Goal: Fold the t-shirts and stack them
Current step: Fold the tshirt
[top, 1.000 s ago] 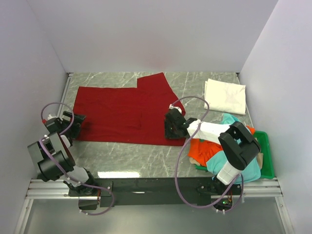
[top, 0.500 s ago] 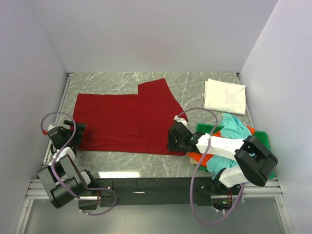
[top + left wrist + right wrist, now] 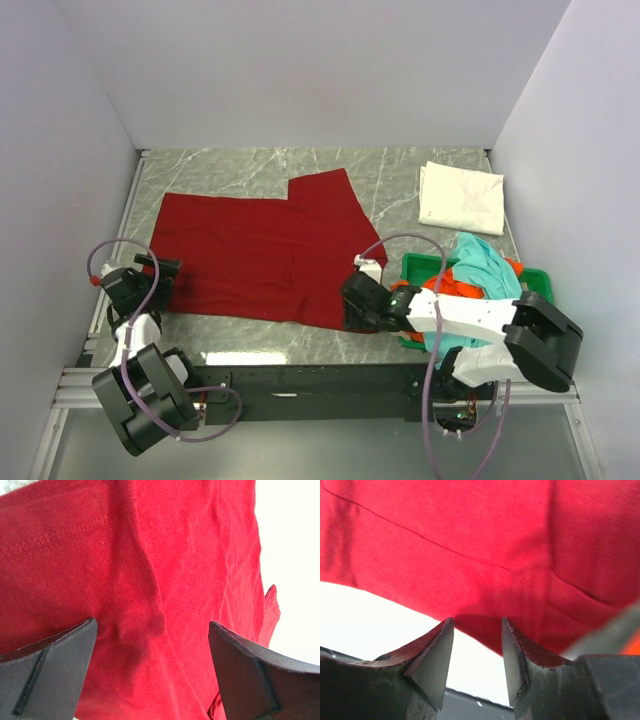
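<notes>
The large dark red t-shirt (image 3: 255, 245) lies spread flat across the middle of the table. My left gripper (image 3: 160, 278) stands wide open at its left edge, and the left wrist view shows red cloth (image 3: 175, 555) filling the gap between the jaws (image 3: 152, 630). My right gripper (image 3: 350, 305) sits low at the shirt's near right corner. It is open, with the red hem (image 3: 470, 525) just beyond its tips (image 3: 477, 622) and bare table between them. A folded white t-shirt (image 3: 460, 197) lies at the back right. The teal t-shirt (image 3: 485, 258) and the orange t-shirt (image 3: 452, 287) are heaped at the right.
The green tray (image 3: 545, 300) under the teal and orange heap sits against the right wall, close behind my right forearm. Grey walls close in the table on the left, back and right. The arms' mounting rail runs along the near edge.
Both grippers have drawn back toward the near edge. The dark red shirt has shifted with them, its near right corner now nearer. The right jaws have barely widened.
</notes>
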Available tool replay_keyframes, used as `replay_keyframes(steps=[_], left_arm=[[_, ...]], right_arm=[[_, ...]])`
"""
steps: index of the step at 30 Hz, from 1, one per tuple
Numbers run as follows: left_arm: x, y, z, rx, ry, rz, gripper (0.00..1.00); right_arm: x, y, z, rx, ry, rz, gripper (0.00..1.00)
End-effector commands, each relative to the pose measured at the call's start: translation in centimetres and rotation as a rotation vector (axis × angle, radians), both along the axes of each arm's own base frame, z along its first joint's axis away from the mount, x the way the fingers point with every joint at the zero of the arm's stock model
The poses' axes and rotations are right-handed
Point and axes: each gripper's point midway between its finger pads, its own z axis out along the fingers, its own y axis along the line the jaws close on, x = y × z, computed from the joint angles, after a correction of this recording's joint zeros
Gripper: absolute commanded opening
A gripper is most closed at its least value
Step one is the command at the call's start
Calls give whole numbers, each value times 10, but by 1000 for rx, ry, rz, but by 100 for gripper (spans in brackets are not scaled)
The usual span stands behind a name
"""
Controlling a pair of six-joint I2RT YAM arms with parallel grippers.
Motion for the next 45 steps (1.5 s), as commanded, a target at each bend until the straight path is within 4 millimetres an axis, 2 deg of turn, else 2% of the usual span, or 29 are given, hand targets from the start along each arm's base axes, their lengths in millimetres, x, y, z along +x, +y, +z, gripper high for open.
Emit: replay_keyframes(steps=[1,3,4,5,7,9,10,11,12,13,14,15,16,17,18,19,20,21,22,23,24,25,27,29,31,33,37,39,45], left_arm=[[9,1,22,-19,-40,-11,99],[13,3,32,-9,-45,-13,100],[19,9,46,16,-73,-8,99],[22,13,53,33,-84,1,99],[32,22,77,82,-130,3,99],[41,23,86,79,-152,-17,100],[51,27,103,99,-199,-33,99],[58,27,109,102,-213,-47,99],[64,29,105,96,-199,-63,99],[74,34,119,121,-225,-69,100],[81,36,114,115,-207,-78,99],[87,37,115,135,-206,-94,99],[98,38,126,161,-217,-101,99],[105,41,118,170,-186,-100,98],[115,45,129,214,-191,-107,98],[120,50,128,239,-171,-88,98],[126,44,114,227,-116,-111,97],[130,45,113,251,-91,-120,97],[137,53,122,287,-74,-91,97],[138,46,111,280,-17,-110,98],[138,47,110,300,7,-115,98],[142,48,118,316,7,-113,98],[137,44,113,316,52,-130,98],[130,41,118,322,66,-134,98],[115,36,110,297,126,-138,99],[103,36,113,306,143,-116,99],[77,33,97,282,221,-87,99],[71,26,90,248,228,-91,99],[64,7,71,141,220,-98,99]], right_arm=[[13,-8,37,-19,-76,-51,52],[21,-16,49,-59,-100,-50,54],[29,-11,63,-41,-120,-50,54],[42,-16,69,-49,-136,-57,54],[60,-11,86,-1,-152,-49,54],[91,-22,94,-1,-176,-76,54],[105,-18,111,27,-206,-77,54],[116,-19,117,21,-229,-59,54],[132,-27,118,13,-229,-85,54],[146,-22,135,35,-261,-82,54],[157,-21,140,42,-276,-66,54],[171,-25,135,32,-263,-79,54],[186,-23,148,44,-294,-76,54],[196,-22,150,52,-302,-81,54],[207,-21,140,35,-285,-81,54],[221,-21,146,42,-305,-90,53],[227,-19,143,43,-294,-79,53],[233,-17,130,28,-260,-75,52],[242,-13,135,35,-266,-71,52],[244,-13,130,23,-245,-59,51],[245,-10,118,9,-207,-49,51],[249,-7,121,12,-205,-42,50],[245,-5,112,2,-159,-28,49],[237,2,111,42,-119,-6,49],[223,6,111,81,-82,14,49],[210,11,111,103,-56,40,49],[178,13,94,86,14,77,49],[166,12,85,59,32,93,49],[152,13,71,30,58,101,48]])
